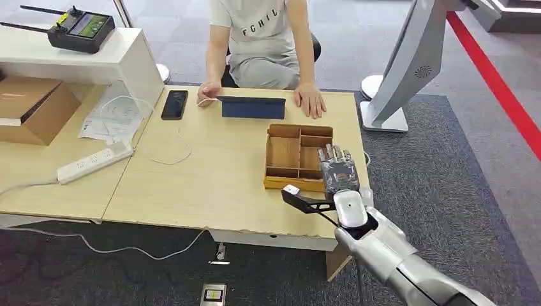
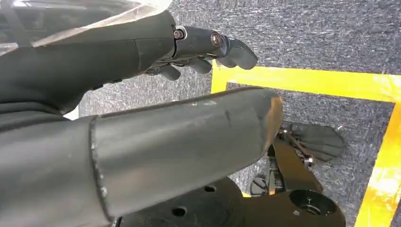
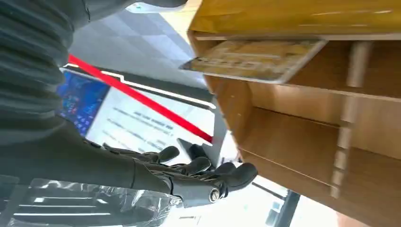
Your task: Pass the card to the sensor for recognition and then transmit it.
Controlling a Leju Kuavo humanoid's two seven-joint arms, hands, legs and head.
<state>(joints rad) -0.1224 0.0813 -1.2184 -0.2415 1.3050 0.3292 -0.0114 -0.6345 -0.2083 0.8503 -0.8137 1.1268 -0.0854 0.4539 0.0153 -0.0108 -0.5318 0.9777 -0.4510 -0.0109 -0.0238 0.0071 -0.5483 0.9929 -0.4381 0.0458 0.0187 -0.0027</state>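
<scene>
A pale card (image 3: 255, 59) leans inside a compartment of the wooden divided tray (image 3: 293, 137), seen close up in the right wrist view. In the head view the tray (image 1: 281, 183) stands near the table's right front edge. My right hand (image 1: 337, 171) hovers over its near right corner with fingers stretched out and apart, holding nothing; the right hand (image 3: 189, 175) is close to the card but apart from it. A dark blue flat device (image 1: 253, 107) lies at the table's far side between a person's hands. My left hand (image 2: 142, 52) hangs over the floor, fingers loosely spread, holding nothing.
A seated person (image 1: 265, 44) rests both hands on the far table edge. A black phone (image 1: 174, 104), a white cable and a power strip (image 1: 94, 162) lie left. A cardboard box (image 1: 29, 108) and a remote controller (image 1: 80, 29) sit far left. A white kiosk stand (image 1: 408, 64) rises at right.
</scene>
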